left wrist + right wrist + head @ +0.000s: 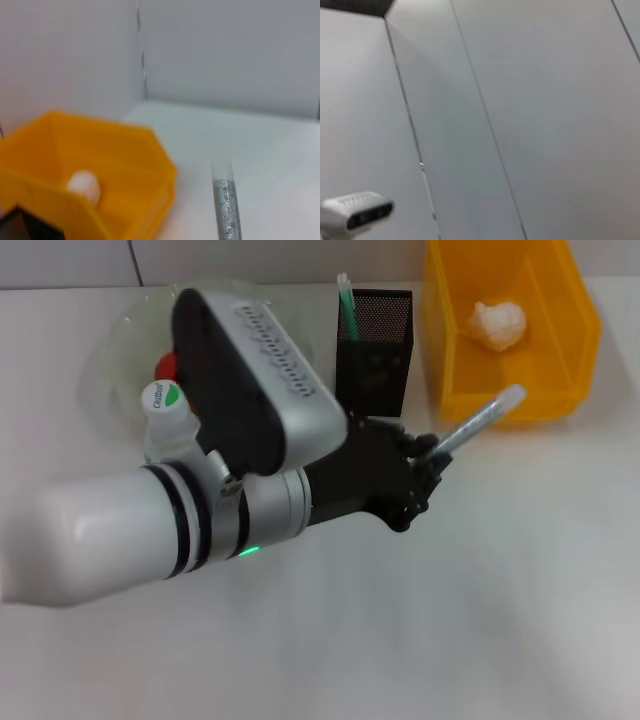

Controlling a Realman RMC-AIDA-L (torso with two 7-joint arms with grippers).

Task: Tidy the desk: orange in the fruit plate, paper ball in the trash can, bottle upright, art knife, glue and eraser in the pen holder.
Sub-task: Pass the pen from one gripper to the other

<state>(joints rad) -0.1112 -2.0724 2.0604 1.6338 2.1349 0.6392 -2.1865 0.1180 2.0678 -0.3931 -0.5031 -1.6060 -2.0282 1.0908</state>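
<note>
The left gripper point(428, 462) was clamped on the glue tube point(480, 422), held tilted just in front of the trash can point(510, 330). The paper ball point(499, 324) lay inside that can.

White bench point(420, 640) under everything, surface plain. Pale panelled wall point(225, 55) behind bench, thin dark seam running down it. Grey camera-like device point(355, 212) in front of wall panels.
</note>
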